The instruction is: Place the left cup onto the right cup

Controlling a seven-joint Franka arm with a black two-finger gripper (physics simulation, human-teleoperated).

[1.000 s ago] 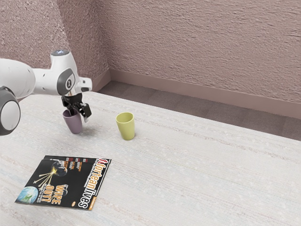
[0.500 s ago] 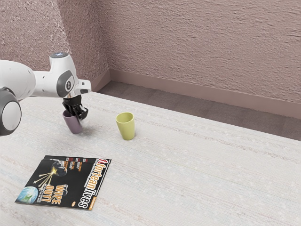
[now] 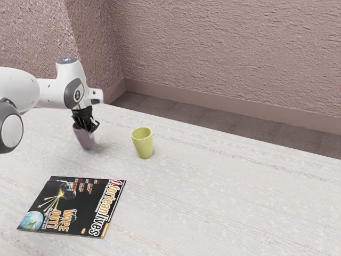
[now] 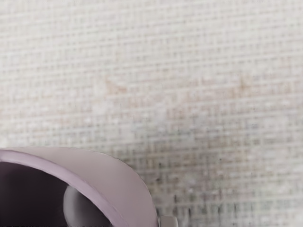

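Spanning the scene, the pale counter (image 3: 224, 186) carries everything. The white arm (image 3: 48, 92) reaches in from the exterior view's left. A magazine (image 3: 74, 206) lies flat at the near edge, well apart from both cups. The yellow-green cup (image 3: 142, 142) stands upright near the middle. Toward the exterior view's left of it, apart, the purple cup (image 3: 85, 137) leans tilted under the arm. The black hand (image 3: 85, 125) is clamped on its rim, one finger inside, and the wrist view has that rim (image 4: 94, 175) close beneath.
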